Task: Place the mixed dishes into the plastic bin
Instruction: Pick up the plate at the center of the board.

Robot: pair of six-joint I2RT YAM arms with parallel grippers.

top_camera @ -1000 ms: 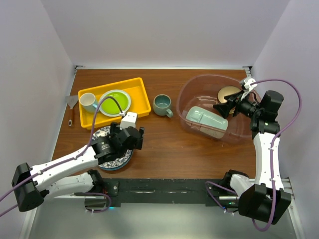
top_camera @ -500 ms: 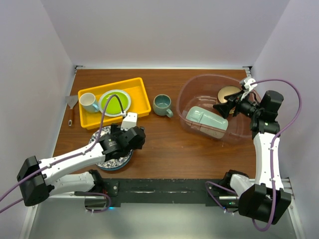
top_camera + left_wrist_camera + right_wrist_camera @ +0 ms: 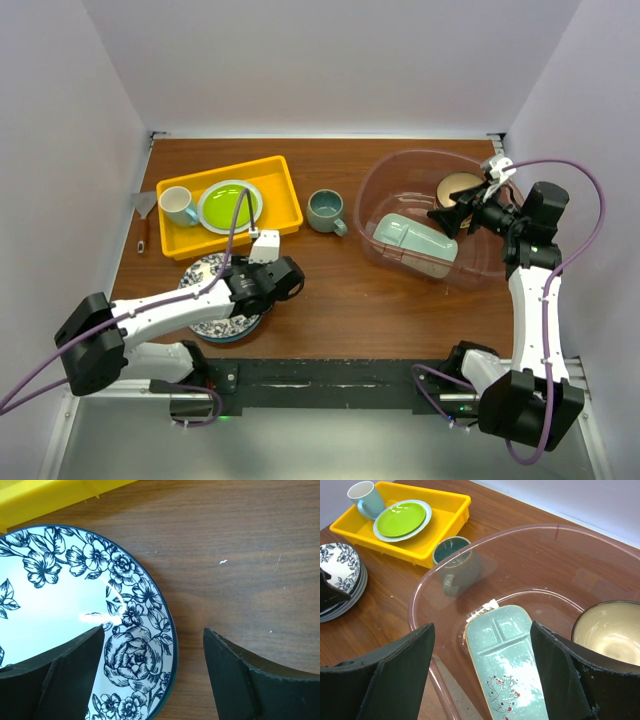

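A blue-patterned plate (image 3: 60,605) tops a stack of plates (image 3: 205,305) at the front left. My left gripper (image 3: 154,632) is open and low, its jaws astride the plate's right rim; it also shows in the top view (image 3: 288,282). The plastic bin (image 3: 385,170) holds the mint-green divided tray (image 3: 515,665) and the tan bowl (image 3: 610,630). My right gripper (image 3: 482,630) is open and empty above the bin (image 3: 455,215). The grey-green mug (image 3: 325,210) stands on the table left of the bin. No white plate with red marks shows.
A yellow tray (image 3: 280,185) at the back left holds a white mug (image 3: 177,205) and a green plate (image 3: 230,205). A small spatula (image 3: 143,215) lies left of it. Walls close in the table on three sides.
My left gripper has moved down at the right rim of the plate stack. The right arm has not moved.
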